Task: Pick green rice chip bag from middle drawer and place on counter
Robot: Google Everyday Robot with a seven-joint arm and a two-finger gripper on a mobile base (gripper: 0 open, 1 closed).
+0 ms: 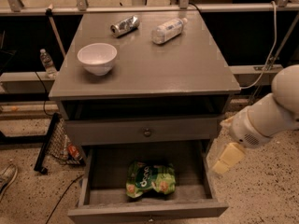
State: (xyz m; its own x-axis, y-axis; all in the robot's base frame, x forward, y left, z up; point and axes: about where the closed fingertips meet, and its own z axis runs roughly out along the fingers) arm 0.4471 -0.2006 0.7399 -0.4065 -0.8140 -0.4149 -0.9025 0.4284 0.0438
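Counter [187, 73] filled the middle; below it at 6 o'clock the middle drawer [105, 171] stood open. Gripper [228, 158] hung at 4 o'clock, outside the drawer's right wall, its grip open and empty. Green rice chip bag [150, 179] lay uncovered on the drawer floor. Bowl [97, 57], bottle [168, 30] and can [124, 26] sat on the counter at 10, 1 and 12.

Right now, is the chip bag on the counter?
No, the bag lies in the open drawer, and the gripper hangs off the drawer's right side, apart from the bag.
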